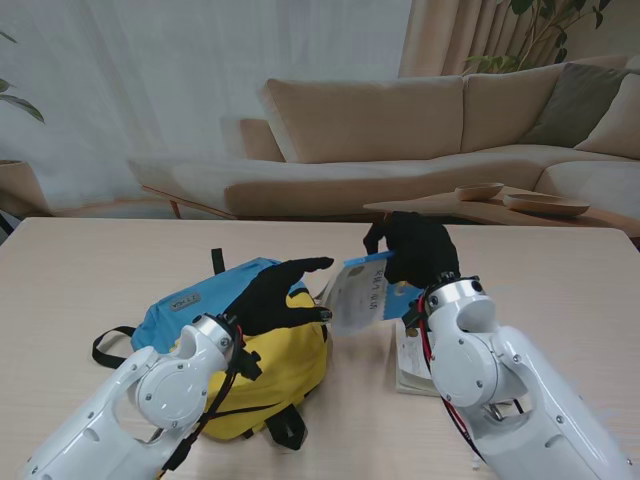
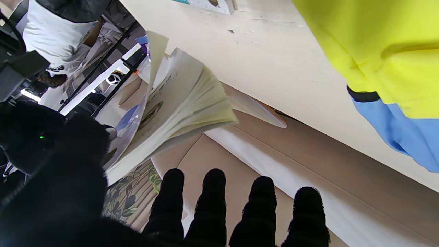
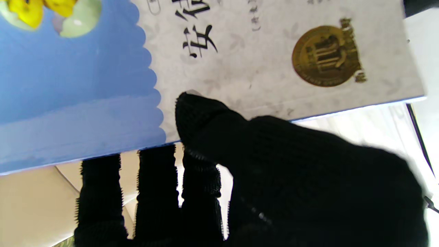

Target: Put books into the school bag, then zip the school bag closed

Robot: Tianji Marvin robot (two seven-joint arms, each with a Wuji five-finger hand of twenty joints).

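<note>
Right hand (image 1: 418, 250) grips book (image 1: 360, 290) (pages fanned).

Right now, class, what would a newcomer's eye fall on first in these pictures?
The yellow and blue school bag lies on the table, left of centre. Above its right edge, the black-gloved right hand holds a blue and white book in the air, while the left hand hovers open over the bag.

yellow-blue school bag (image 1: 270, 365) lying flat | book (image 1: 358, 292) lifted, pages fanned

Raised book (image 1: 362, 290) and left hand (image 1: 275, 295) crowd the school bag (image 1: 255, 365).
</note>
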